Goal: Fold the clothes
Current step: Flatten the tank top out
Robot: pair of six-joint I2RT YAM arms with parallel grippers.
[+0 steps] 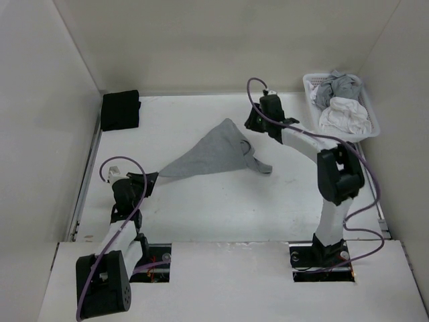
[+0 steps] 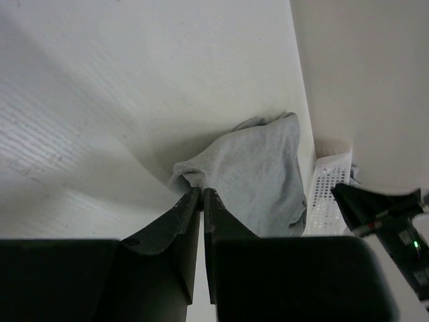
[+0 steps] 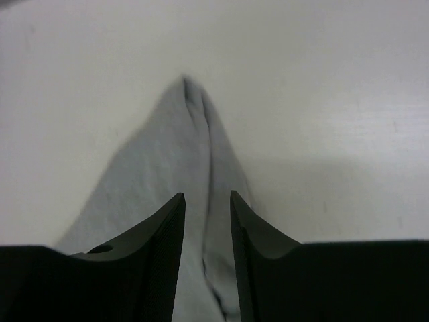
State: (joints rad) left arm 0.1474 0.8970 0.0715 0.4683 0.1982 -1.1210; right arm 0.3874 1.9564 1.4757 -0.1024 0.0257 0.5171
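The clothes, a plain light grey T-shirt (image 1: pixel 211 153), lies stretched across the middle of the table, with one corner pulled out to the left. My left gripper (image 1: pixel 151 178) is shut on that corner. In the left wrist view the jaws (image 2: pixel 201 190) pinch the fabric edge, and the shirt (image 2: pixel 261 168) spreads away beyond them. My right gripper (image 1: pixel 257 121) hangs at the shirt's far right peak. Its jaws (image 3: pixel 207 198) stand apart, with nothing pinched. A raised ridge of the shirt (image 3: pixel 181 141) lies under and beyond them.
A black cloth bundle (image 1: pixel 120 109) sits in the far left corner. A white perforated basket (image 1: pixel 312 100) at the far right holds a grey garment (image 1: pixel 338 86) and a white one (image 1: pixel 345 115). Walls close the table on the left, back and right.
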